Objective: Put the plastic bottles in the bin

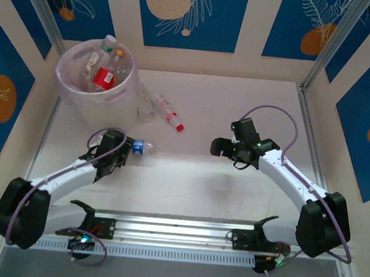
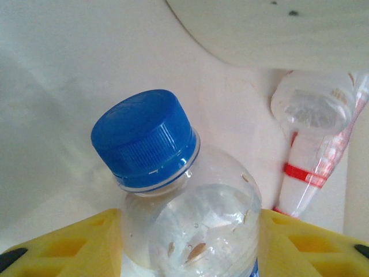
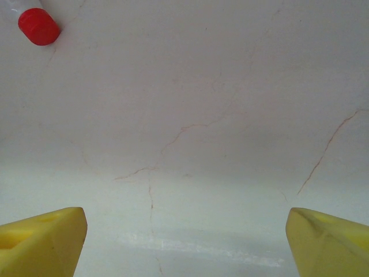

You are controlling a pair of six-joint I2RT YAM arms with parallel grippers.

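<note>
A clear bottle with a blue cap (image 2: 144,138) lies on the table (image 1: 194,179) in front of the bin (image 1: 68,86). My left gripper (image 2: 190,242) is shut on it, both yellow pads pressed against its sides; from above the gripper (image 1: 128,150) sits just left of that bottle (image 1: 143,147). A red-capped bottle (image 1: 170,114) lies on the table right of the bin, and its body (image 2: 314,144) is beyond the held one. Several bottles (image 1: 103,77) are inside the bin. My right gripper (image 1: 218,147) hovers open over bare table, its jaws (image 3: 187,236) wide apart, the red cap (image 3: 38,26) far off.
Another clear bottle (image 1: 145,104) lies against the bin's right side. The bin's outer side looms at the top right of the left wrist camera's view. Blue-and-cream walls close the table on three sides, and a metal rail (image 1: 175,230) runs along the near edge.
</note>
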